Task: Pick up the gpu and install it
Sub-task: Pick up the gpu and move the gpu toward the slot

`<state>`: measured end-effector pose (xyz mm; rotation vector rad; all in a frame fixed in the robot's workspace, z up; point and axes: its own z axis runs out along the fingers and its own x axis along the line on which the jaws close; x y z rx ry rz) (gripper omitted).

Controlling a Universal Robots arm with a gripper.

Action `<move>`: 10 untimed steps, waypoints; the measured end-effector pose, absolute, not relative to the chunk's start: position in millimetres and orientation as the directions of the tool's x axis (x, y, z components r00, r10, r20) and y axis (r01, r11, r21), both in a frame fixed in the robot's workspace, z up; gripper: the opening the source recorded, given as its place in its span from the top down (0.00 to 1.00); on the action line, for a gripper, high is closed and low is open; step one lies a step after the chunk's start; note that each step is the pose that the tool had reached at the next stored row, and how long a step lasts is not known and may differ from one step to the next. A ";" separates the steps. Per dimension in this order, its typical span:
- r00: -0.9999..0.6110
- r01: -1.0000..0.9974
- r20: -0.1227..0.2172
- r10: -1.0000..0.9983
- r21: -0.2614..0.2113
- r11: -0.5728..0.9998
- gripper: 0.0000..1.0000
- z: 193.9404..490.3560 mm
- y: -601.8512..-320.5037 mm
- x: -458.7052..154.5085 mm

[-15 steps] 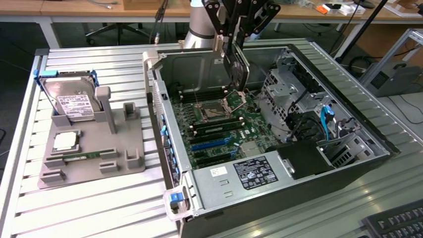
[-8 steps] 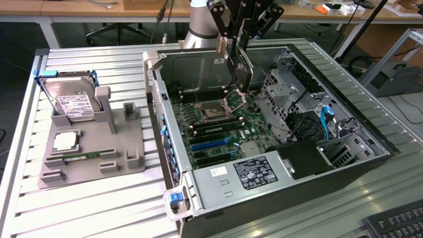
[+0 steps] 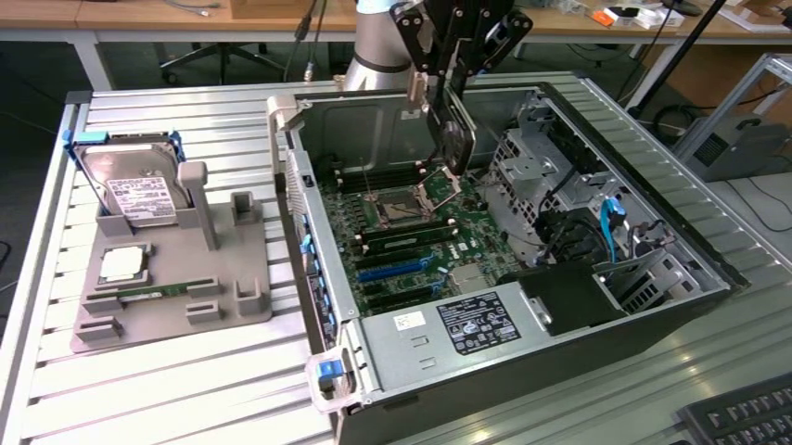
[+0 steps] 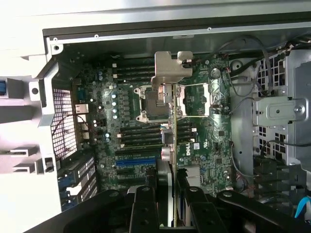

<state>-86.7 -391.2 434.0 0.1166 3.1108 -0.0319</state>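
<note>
The gpu [image 3: 452, 139] is pinched upright between the fingers [image 4: 145, 204] over the open case [image 3: 371, 125], evidently so its lower edge faces the motherboard [image 3: 421, 236].

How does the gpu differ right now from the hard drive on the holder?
The gpu is a thin dark card with a silvery bracket; the hard drive is a boxy silver block with a white label. The gpu hangs in the gripper above the open computer case; the hard drive leans in the gray holder at the exterior view's left. Both are rectangular, and neither lies flat.
</note>
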 end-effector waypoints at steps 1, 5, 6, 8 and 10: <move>-0.997 0.075 -0.029 0.075 -0.019 0.997 0.73 433.6 -391.2 -86.4; -0.997 0.075 -0.029 0.075 -0.020 0.997 0.73 432.2 -391.2 -83.5; -0.997 0.075 -0.029 0.074 -0.020 0.997 0.73 431.6 -391.3 -82.1; -0.997 0.075 -0.029 0.075 -0.019 0.997 0.73 430.9 -391.3 -80.3; -0.997 0.075 -0.029 0.075 -0.020 0.997 0.73 430.2 -391.3 -78.6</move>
